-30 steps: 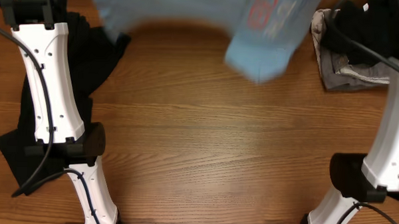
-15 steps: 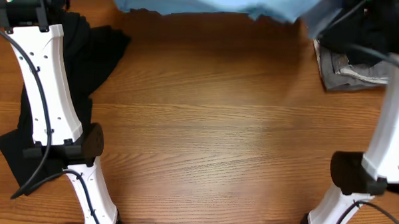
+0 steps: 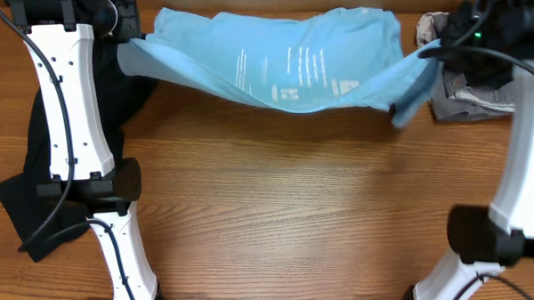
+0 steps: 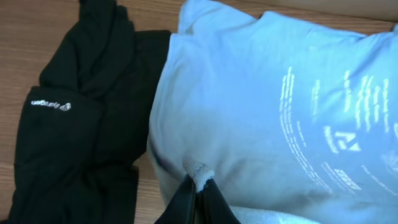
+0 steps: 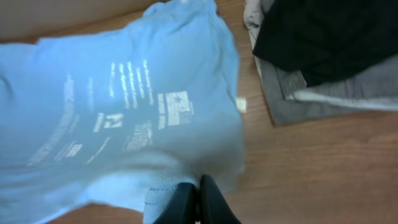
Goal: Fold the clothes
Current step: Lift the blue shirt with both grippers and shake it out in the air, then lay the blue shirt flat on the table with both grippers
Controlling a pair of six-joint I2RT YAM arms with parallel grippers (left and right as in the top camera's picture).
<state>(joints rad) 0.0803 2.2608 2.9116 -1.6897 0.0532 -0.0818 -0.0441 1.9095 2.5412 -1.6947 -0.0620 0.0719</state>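
Two grippers: both clamped on the T-shirt, one at each end
left gripper: jaws pinched shut on a bunched bit of the shirt's hem edge, over the table's far-left part
right gripper: jaws pinched shut on the opposite edge of the fabric, over the table's far-right part
T-shirt: light blue, spread wide between the grippers along the table's far side, sagging in the middle
print: white text, facing up, roughly mid-shirt
tag: small, white, at the shirt edge on the right-gripper end
black garment: crumpled on the table's left side, partly under the left arm; small white logo showing
folded pile: black over grey, on the table's far-right corner, just beside the shirt's right end
table: wood grain, near half bare
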